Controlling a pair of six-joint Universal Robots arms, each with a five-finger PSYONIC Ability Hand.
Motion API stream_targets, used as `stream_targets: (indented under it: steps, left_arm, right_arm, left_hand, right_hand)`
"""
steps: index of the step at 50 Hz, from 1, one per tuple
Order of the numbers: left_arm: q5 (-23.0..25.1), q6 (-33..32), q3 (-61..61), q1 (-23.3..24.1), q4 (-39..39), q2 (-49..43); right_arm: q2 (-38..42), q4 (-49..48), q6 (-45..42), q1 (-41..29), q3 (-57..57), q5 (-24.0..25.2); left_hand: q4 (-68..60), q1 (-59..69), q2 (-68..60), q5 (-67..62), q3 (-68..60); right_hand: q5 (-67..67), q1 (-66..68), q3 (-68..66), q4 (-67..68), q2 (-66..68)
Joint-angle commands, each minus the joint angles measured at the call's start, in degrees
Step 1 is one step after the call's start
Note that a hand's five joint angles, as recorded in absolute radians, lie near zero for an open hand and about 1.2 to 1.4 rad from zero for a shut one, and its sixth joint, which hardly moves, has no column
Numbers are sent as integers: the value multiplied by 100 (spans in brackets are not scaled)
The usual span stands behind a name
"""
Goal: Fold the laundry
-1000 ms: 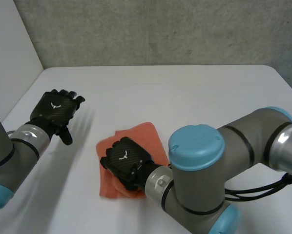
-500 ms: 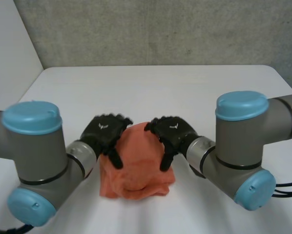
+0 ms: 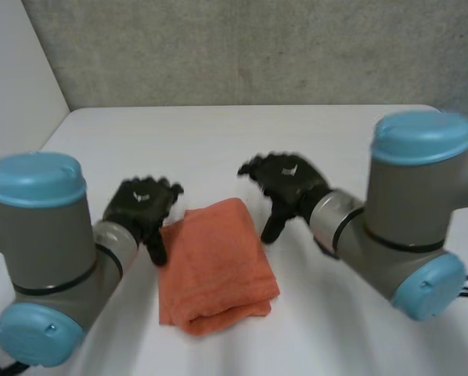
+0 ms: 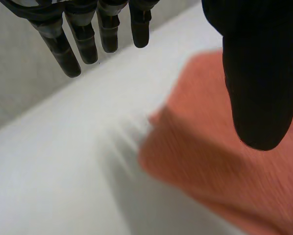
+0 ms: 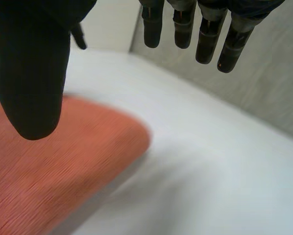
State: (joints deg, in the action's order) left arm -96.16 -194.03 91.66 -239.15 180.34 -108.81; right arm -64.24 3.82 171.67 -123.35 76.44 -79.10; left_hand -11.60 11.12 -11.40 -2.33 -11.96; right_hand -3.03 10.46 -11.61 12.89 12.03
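Now: orange cloth (image 3: 214, 262) lies folded on table (image 3: 218, 141) | left hand (image 3: 144, 205) and right hand (image 3: 289, 180) have lifted off, fingers relaxed, empty | fold likely complete.

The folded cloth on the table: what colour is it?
The cloth is orange, clearest in head view.

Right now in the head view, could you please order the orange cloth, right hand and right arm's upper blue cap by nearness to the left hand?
1. Orange cloth, beside the left hand.
2. Right hand, across the cloth.
3. Right arm's upper blue cap, farthest right.
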Motion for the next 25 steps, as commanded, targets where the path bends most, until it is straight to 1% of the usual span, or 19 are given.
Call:
stream_targets:
  steps: [1,5,7,10,12,13,19,25]
  left_arm:
    - [-34,40,-824,-123,-130,1141]
    - [27,172,-1159,-386,-402,1450]
    - [194,321,-1291,-527,-587,1520]
    - [325,435,-1335,-580,-701,1573]
    - [571,724,-1379,-624,-833,1687]
    - [598,796,-1379,-624,-834,1713]
    - [616,1086,-1370,-633,-825,1722]
    - [616,1104,-1361,-642,-799,1714]
  right_arm:
    - [-1695,-557,-2,636,213,-1255]
    - [-1960,-487,-37,820,231,-1458]
    - [-2005,-417,-37,900,248,-1459]
    - [-2014,-233,-46,1014,266,-1450]
    - [-2005,-92,-37,1067,231,-1441]
    - [-2005,-74,-37,1093,231,-1433]
    - [-2014,-12,-46,1137,187,-1432]
    - [-2014,-12,-46,1120,213,-1424]
  left_hand:
    - [104,-57,85,178,141]
    - [138,-90,119,212,175]
    - [155,-107,136,228,191]
    - [138,-91,119,212,175]
    - [138,-91,119,212,175]
    - [138,-90,119,212,175]
    - [104,-57,85,178,141]
    - [155,-107,136,228,192]
  right_hand:
    - [303,-46,161,-289,-203]
    - [303,-46,161,-289,-203]
    - [303,-46,161,-289,-203]
    - [303,-46,161,-289,-203]
    - [303,-46,161,-289,-203]
    - [303,-46,161,-289,-203]
    - [303,-46,161,-289,-203]
    - [303,-46,161,-289,-203]
